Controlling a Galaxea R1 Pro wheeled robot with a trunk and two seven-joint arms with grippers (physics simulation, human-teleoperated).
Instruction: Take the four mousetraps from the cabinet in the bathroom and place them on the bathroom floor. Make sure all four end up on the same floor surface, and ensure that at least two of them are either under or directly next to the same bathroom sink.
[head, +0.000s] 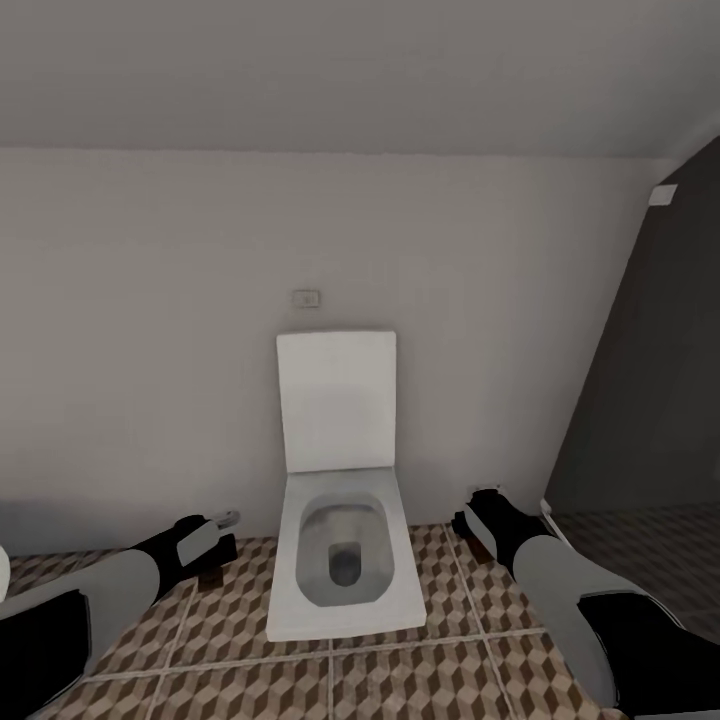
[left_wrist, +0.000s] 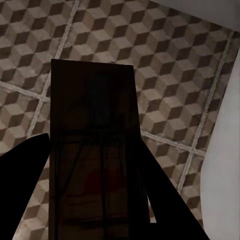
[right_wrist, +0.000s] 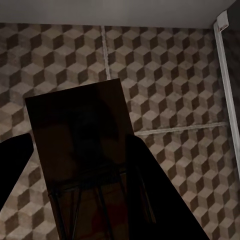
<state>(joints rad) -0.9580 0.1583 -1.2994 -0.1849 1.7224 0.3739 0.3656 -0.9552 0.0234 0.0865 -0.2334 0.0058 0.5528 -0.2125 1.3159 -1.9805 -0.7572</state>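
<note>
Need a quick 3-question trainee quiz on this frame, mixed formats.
1. True or false: each gripper has its jaws shut on a mousetrap (left mousetrap, right mousetrap).
2. Multiple choice: what stands between the two arms in the head view? A) a bathtub B) the toilet C) a laundry basket
3. Fill in: the toilet lid is ____.

Key: 1 true; 2 B; 3 raised, leaning on the wall. The cube-pattern floor lies below both traps.
</note>
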